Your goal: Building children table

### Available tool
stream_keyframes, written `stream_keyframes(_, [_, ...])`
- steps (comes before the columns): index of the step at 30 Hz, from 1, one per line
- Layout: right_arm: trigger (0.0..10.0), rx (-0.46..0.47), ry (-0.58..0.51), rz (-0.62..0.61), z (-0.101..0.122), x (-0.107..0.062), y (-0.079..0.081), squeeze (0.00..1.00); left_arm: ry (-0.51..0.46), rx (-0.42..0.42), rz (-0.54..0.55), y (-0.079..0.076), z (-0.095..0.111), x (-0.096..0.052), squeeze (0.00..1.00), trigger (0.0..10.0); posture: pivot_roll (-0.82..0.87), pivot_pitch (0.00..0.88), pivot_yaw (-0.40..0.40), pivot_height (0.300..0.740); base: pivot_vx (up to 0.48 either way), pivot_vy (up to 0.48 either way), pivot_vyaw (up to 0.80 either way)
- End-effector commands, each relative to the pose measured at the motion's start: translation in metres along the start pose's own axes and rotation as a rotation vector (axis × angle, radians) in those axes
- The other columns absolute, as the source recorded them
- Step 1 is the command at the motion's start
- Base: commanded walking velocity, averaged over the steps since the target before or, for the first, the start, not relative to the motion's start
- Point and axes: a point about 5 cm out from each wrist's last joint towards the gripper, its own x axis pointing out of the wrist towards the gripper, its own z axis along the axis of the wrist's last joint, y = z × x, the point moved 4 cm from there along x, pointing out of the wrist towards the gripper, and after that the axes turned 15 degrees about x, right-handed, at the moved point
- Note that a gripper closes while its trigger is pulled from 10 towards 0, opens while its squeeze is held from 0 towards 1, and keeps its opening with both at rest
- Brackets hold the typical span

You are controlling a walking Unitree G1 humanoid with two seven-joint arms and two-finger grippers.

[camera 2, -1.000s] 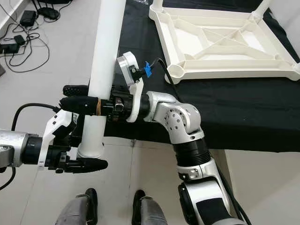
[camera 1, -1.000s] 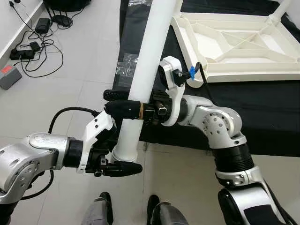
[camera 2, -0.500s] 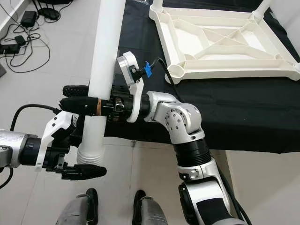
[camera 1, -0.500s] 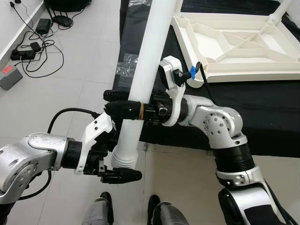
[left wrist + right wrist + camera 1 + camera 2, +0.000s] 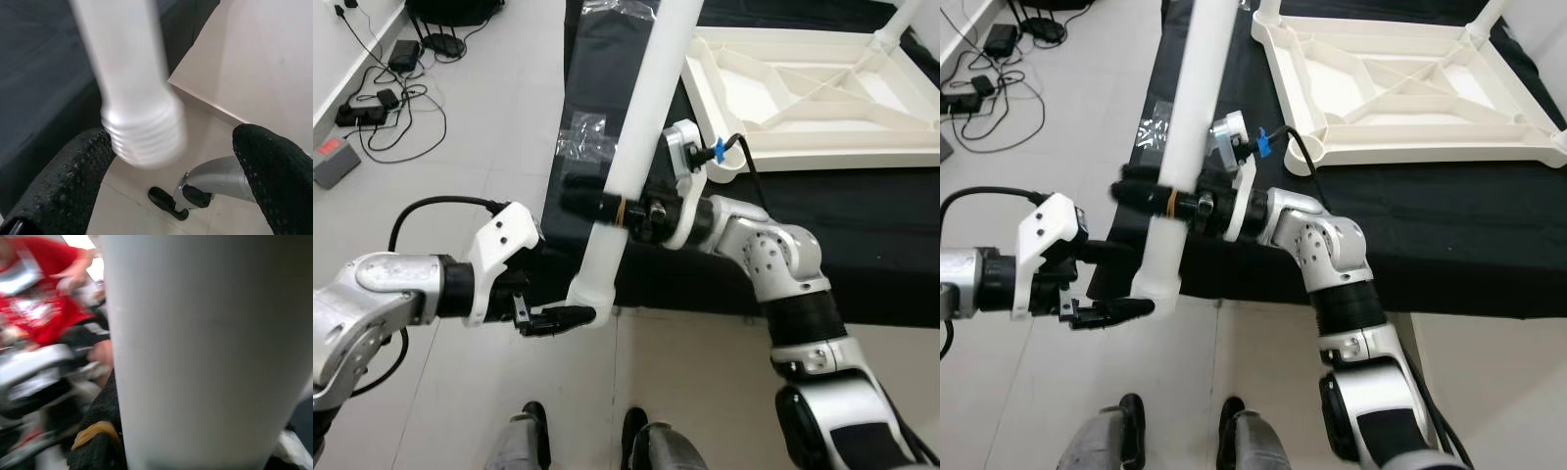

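Right gripper (image 5: 597,204) clamped around white leg (image 5: 631,162), left gripper (image 5: 558,315) spread wide near leg's threaded end, tabletop (image 5: 822,88) far right

Black-covered table (image 5: 862,235) carries upturned white tabletop (image 5: 822,98); cables (image 5: 386,98) on floor (image 5: 480,117).

Indoor test room, pale tiled floor (image 5: 489,117), loose cables (image 5: 391,98)

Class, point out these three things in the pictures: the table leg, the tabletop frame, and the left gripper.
table leg (image 5: 631,147), left eye view, middle of its white shaft
tabletop frame (image 5: 1430,149), right eye view, near rim
left gripper (image 5: 171,161), left wrist view, midway between its fingertips
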Motion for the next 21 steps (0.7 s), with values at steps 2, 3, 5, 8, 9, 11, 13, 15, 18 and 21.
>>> stream_keyframes(2, [0.0, -0.056, -0.074, -0.098, 0.015, -0.004, -0.013, 0.0, -0.023, 0.02, 0.0, -0.006, 0.007, 0.002, 0.0, 10.0, 0.07, 0.286, -0.094, 0.74, 0.0, 0.0, 0.0])
stream_keyframes(3, [0.0, -0.085, -0.109, -0.14, 0.022, -0.006, -0.018, 0.0, -0.023, 0.024, 0.015, -0.005, 0.008, 0.003, 0.0, 10.0, 0.07, 0.286, -0.094, 0.74, 0.0, 0.0, 0.0])
stream_keyframes(5, [0.0, -0.085, -0.109, -0.14, 0.022, -0.006, -0.018, 0.0, -0.023, 0.024, 0.015, -0.005, 0.008, 0.003, 0.0, 10.0, 0.07, 0.286, -0.094, 0.74, 0.0, 0.0, 0.0])
stream_keyframes(8, [0.0, -0.108, -0.155, -0.192, 0.032, -0.009, -0.024, 0.0, -0.015, 0.03, 0.033, -0.003, 0.007, 0.002, 0.0, 10.0, 0.07, 0.279, -0.093, 0.74, 0.0, 0.0, 0.0])
stream_keyframes(9, [0.0, -0.15, -0.23, -0.264, 0.05, -0.014, -0.029, 0.0, -0.004, 0.043, 0.067, 0.001, 0.006, 0.002, 0.0, 10.0, 0.07, 0.269, -0.096, 0.74, 0.0, 0.0, 0.0])
stream_keyframes(11, [0.0, -0.179, -0.291, -0.311, 0.065, -0.019, -0.032, 0.0, 0.009, 0.06, 0.106, 0.005, 0.005, 0.001, 0.0, 10.0, 0.07, 0.265, -0.098, 0.74, 0.0, 0.0, 0.0])
stream_keyframes(13, [0.0, -0.232, -0.371, -0.385, 0.087, -0.025, -0.032, 0.0, -0.003, 0.067, 0.218, 0.022, 0.01, 0.0, 0.0, 10.0, 0.07, 0.269, -0.097, 0.74, 0.0, 0.0, 0.0])
stream_keyframes(15, [0.0, -0.331, -0.545, -0.479, 0.125, -0.034, -0.021, 0.0, -0.098, 0.051, 0.469, 0.056, 0.028, -0.004, 0.0, 10.0, 0.07, 0.269, -0.097, 0.74, 0.0, 0.0, 0.0])
stream_keyframes(18, [4.4, -0.359, -0.594, -0.508, 0.135, -0.036, -0.016, 0.0, -0.136, 0.05, 0.551, 0.066, 0.036, -0.006, 0.0, 10.0, 0.06, 0.265, -0.094, 0.74, 0.0, 0.0, 0.0])
stream_keyframes(21, [10.0, -0.442, -0.686, -0.568, 0.15, -0.043, -0.006, 0.0, -0.191, 0.016, 0.705, 0.08, 0.043, -0.01, 0.0, 10.0, 0.06, 0.26, -0.095, 0.74, 0.0, 0.0, 0.0])
